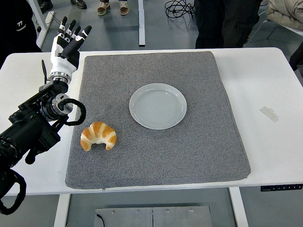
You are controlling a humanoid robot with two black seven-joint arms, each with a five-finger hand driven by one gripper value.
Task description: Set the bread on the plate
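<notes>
The left hand [68,40] is seen in the head view raised over the far left part of the table, its fingers [72,26] extended and slightly spread, with nothing held in them. It is carried on a black arm [33,127] that enters from the left edge of the picture and is angled up toward the far side. The hand is positioned just beside the far left corner of a grey mat [156,118], which is laid across the middle of the white table [270,85].

The bread [98,135], a golden croissant with its curved back turned toward the far side, is found lying on the mat near its left edge, toward the near side. It is well apart from the hand. A pale round plate [158,106] is set on the mat near its centre, to the right of the bread and farther back, and the two are not touching. Nothing is seen lying on the plate.

A small strip of tape [269,113] is stuck to the bare table right of the mat. Legs and shoes of people [227,23] are visible beyond the far edge.
</notes>
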